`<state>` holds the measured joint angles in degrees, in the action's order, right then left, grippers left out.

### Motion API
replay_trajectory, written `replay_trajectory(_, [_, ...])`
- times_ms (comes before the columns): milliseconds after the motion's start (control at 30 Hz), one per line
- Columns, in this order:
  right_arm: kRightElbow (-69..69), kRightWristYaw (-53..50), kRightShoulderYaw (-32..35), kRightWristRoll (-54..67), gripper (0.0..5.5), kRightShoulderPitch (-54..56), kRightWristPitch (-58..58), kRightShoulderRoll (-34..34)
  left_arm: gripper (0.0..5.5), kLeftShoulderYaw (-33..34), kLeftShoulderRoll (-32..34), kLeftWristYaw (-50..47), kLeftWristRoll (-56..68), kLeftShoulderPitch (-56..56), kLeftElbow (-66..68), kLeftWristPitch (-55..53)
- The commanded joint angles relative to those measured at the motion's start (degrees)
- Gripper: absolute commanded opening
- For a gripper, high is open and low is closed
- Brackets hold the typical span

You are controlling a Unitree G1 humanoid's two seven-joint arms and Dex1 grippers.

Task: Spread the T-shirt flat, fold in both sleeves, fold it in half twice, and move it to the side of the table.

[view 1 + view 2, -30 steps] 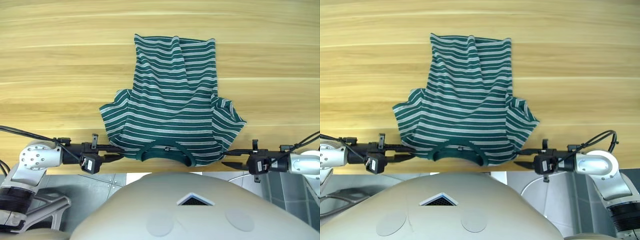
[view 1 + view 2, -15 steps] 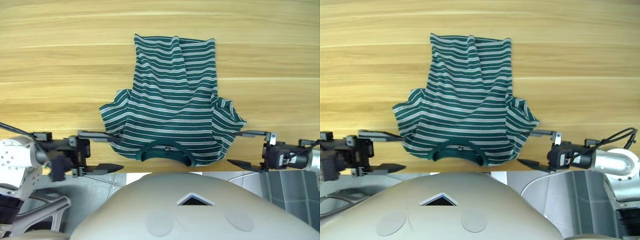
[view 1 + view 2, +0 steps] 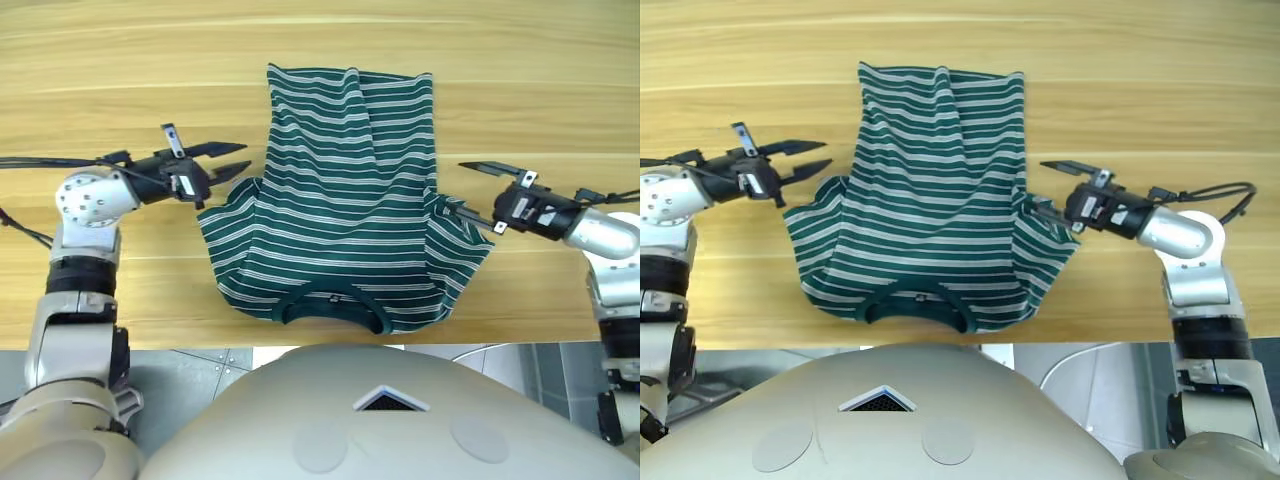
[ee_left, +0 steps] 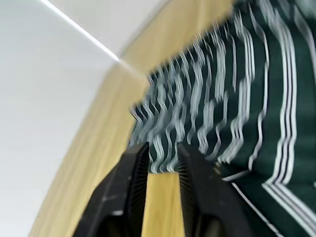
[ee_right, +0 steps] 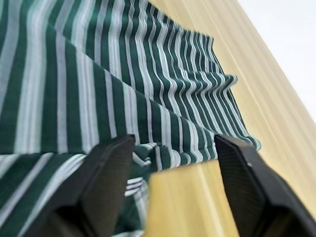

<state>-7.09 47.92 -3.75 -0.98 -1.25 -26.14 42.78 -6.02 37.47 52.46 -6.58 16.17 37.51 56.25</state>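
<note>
Nearest of all, back from the left gripper [image 3: 246, 157] and the right gripper [image 3: 452, 186] toward the near edge of the wooden table [image 3: 120, 60]: collar [image 3: 333, 305] of the T-shirt [image 3: 345, 200], dark green with pale stripes. Spread between the two grippers, wrinkled, with a long crease up its middle. Both sleeves bunched and not yet folded in.

A little farther out, the left gripper just beside the far corner of the left sleeve [image 3: 225, 215], pointing inward at the shirt. Fingers [image 4: 131, 182] parted by a narrow gap, bare wood between them, gripping nothing. Blurred in the left wrist view, but hovering above the wood.

On the opposite side, about level with it, the right gripper pointing inward at the right sleeve [image 3: 460, 235]. Fingers [image 5: 106, 182] spread wide, nothing clamped. The nearer one at the sleeve's edge, the farther one clear of the cloth, over bare wood. Ahead of the tips in the right wrist view, striped folds of the shirt's body and a strip of table beyond.

Farthest, well beyond both grippers: hem [image 3: 350, 75] of the shirt, lying across the table.
</note>
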Motion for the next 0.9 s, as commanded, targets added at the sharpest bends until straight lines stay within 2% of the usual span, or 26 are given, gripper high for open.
replay_trajectory(33, [-3.40,-4.12,-3.04,-5.61,2.19,5.59,0.95,-3.44,0.37,-2.82,-0.83,-5.85,-7.13,4.80,7.15,4.28])
replay_trajectory(100, [-4.42,-5.58,-4.23,-7.12,1.78,7.01,1.05,-4.94,0.02,-4.14,-0.55,-7.50,-9.04,5.94,9.38,5.58])
replay_trajectory(233, [-5.62,-6.98,-6.15,-8.45,1.27,8.78,0.94,-7.25,0.00,-6.10,-0.16,-9.25,-10.12,7.10,11.64,7.53])
replay_trajectory(267, [-5.96,-7.14,-6.71,-8.81,1.00,8.96,0.83,-7.51,0.00,-6.42,-0.10,-9.53,-10.12,7.21,11.80,7.80])
replay_trajectory(467, [-8.86,-6.50,-10.16,-11.96,0.04,8.23,-0.79,-6.99,0.00,-8.67,0.49,-10.44,-10.74,7.03,12.68,8.36])
replay_trajectory(567, [-9.50,-5.75,-11.32,-13.18,0.01,7.14,-1.61,-5.68,0.00,-10.15,1.71,-10.58,-12.38,6.13,13.03,8.17])
replay_trajectory(700, [-10.03,-4.93,-12.19,-14.22,0.01,5.64,-2.08,-3.44,0.00,-14.49,3.83,-14.32,-21.99,5.80,14.99,6.45])
replay_trajectory(900, [-10.53,-4.99,-12.23,-14.60,0.01,4.51,-2.18,-1.51,0.00,-21.10,5.05,-16.98,-29.85,5.66,15.54,4.99])
